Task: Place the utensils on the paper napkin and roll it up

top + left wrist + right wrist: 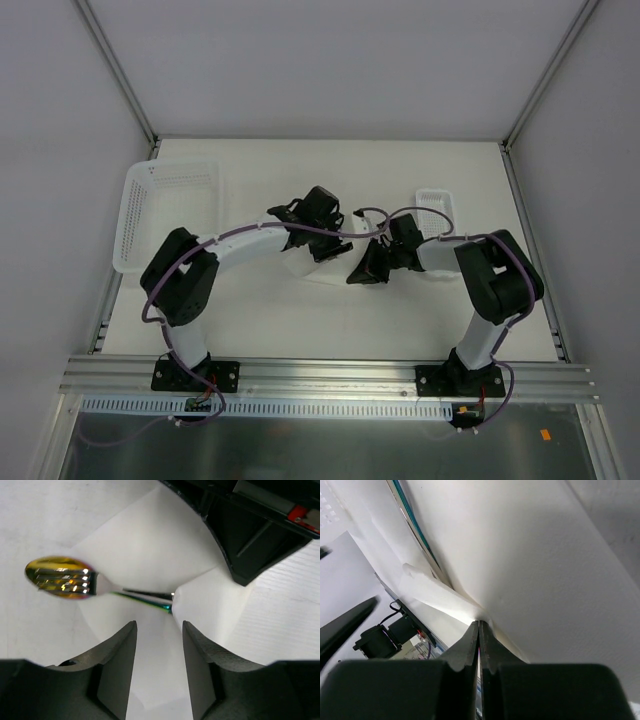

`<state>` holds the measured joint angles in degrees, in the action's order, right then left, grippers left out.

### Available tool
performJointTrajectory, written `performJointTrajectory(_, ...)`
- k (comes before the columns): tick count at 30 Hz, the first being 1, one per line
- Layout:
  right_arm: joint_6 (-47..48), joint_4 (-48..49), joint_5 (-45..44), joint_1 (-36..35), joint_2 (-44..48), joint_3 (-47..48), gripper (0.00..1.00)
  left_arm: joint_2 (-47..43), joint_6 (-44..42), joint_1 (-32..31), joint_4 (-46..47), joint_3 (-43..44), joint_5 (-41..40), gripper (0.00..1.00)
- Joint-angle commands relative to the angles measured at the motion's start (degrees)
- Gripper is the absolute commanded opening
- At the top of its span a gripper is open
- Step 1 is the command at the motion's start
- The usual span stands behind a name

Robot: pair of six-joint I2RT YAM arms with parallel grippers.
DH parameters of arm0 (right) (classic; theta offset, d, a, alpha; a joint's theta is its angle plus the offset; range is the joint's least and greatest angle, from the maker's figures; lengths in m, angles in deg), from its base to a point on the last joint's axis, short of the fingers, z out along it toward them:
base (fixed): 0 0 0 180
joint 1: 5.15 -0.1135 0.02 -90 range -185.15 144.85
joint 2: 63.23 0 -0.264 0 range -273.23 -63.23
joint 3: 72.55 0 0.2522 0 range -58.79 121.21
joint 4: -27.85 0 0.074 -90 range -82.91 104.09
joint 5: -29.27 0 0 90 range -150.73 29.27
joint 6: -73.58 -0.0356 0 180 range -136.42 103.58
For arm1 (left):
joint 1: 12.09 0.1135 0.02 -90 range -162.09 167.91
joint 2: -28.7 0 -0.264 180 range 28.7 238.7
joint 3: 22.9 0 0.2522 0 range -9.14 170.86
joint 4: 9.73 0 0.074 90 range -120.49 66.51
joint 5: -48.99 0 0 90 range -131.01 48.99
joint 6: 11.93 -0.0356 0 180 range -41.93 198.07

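Pinching fold of paper napkin [530, 570]: right tool [479, 626] closed on thin edge. Left tool [159, 630] open, jaws apart above napkin, gripping nothing. Napkin near tabletop [260, 320] centre, folded over handles of spoon [60, 576] and fork [413, 520]; gold bowl sticks out. Likely handling: paper light, limp, tears easily, so grip edge or fold; metal utensils stiff, slippery, may slide out. No readable writing.

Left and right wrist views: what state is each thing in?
paper napkin, flap folded over the utensil handles, not rolled
spoon, lying flat, bowl uncovered
fork, tines resting on spoon bowl
left end effector, open, empty
right end effector, shut on paper napkin fold
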<state>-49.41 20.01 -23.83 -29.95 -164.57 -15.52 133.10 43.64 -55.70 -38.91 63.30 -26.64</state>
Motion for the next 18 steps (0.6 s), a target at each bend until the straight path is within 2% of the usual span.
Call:
performJointTrajectory(1,1.3,-2.1,-1.2,-0.4,-1.2,1.6,0.02,-10.8,7.1,2.6,-0.1,-2.5,0.6,0.43)
performJointTrajectory(2,1.4,-2.4,-1.2,-0.3,-1.2,1.8,0.02,-13.2,9.3,3.6,-2.3,-3.4,3.6,0.38)
performJointTrajectory(3,1.4,-2.8,-1.3,-0.4,-1.2,2.0,0.02,-13.3,9.3,3.6,-2.3,-3.6,5.8,0.38)
performJointTrajectory(4,2.0,-3.2,-1.5,-0.4,-1.2,2.1,0.02,-14.7,12.0,4.3,-4.8,-3.9,7.8,0.31)
performJointTrajectory(7,2.2,-3.6,-1.5,-0.3,-1.2,2.4,0.02,-15.4,17.5,4.6,-6.8,-5.9,16.1,0.2)
performJointTrajectory(12,3.2,-5.1,-1.5,-0.4,-1.7,3.3,0.02,-9.5,26.9,5.5,-7.0,-5.0,29.4,0.11)
performJointTrajectory(18,3.6,-5.6,-1.7,-0.3,-1.6,3.8,0.01,-0.5,36.6,5.9,-4.9,-1.4,35.1,0.07)
